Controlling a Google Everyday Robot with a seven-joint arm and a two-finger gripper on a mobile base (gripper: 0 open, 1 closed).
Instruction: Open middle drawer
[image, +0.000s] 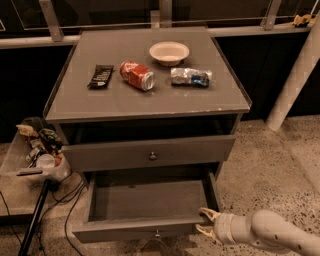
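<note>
The middle drawer (145, 227) is pulled well out of the grey cabinet. It shows a shallow, empty grey box and a small round knob (157, 233) at the centre of its front. My gripper (206, 222) is at the drawer's right front corner, low on the right. Its pale fingers (210, 214) are closed. The white arm runs off to the lower right. Above, the drawer with its own knob (152, 156) stands slightly out. Any lower drawer is hidden.
On the cabinet top (75, 102) lie a dark snack bar (100, 76), a red soda can (136, 75) on its side, a white bowl (169, 52) and a crumpled packet (191, 77). A cluttered tray (37, 150) on a stand is on the left, and a white post (292, 85) on the right.
</note>
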